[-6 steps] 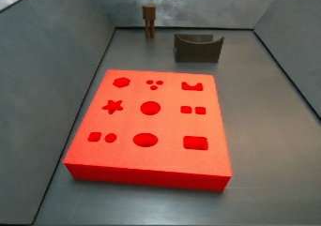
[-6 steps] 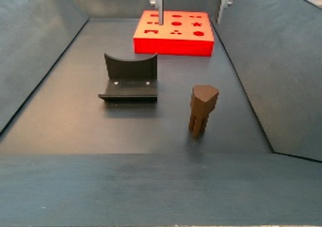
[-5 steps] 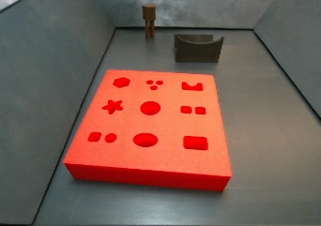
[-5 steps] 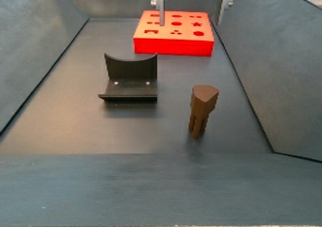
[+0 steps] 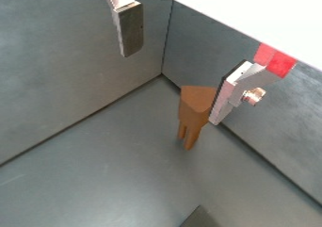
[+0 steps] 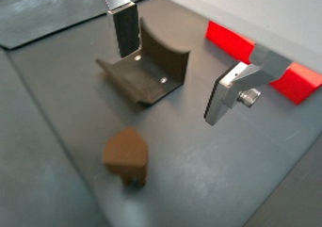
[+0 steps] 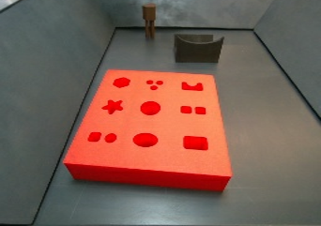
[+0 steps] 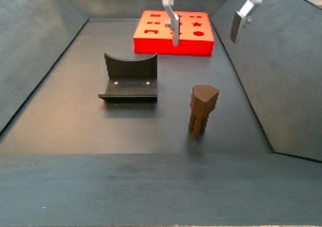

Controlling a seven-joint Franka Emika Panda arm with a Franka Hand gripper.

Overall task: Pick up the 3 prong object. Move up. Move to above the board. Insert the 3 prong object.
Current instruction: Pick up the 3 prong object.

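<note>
The 3 prong object (image 8: 202,110) is a slim brown peg standing upright on the grey floor near a side wall. It also shows in a side view (image 7: 149,21) and in both wrist views (image 5: 193,116) (image 6: 126,155). The board (image 7: 150,127) is a large red slab with shaped recesses, lying flat, seen too in a side view (image 8: 174,44). My gripper (image 8: 208,24) is open and empty. It hangs in the air between the board and the peg, with the peg beyond its fingertips (image 5: 128,28) in a wrist view. The gripper is out of one side view.
A dark grey U-shaped block (image 8: 130,77) stands on the floor beside the peg, between it and the board; it also shows in a wrist view (image 6: 151,71) and a side view (image 7: 197,47). Grey walls (image 7: 63,42) enclose the floor on all sides.
My gripper has come away from over the board toward the peg and shows lower and larger in a side view. The peg, board and block have not moved.
</note>
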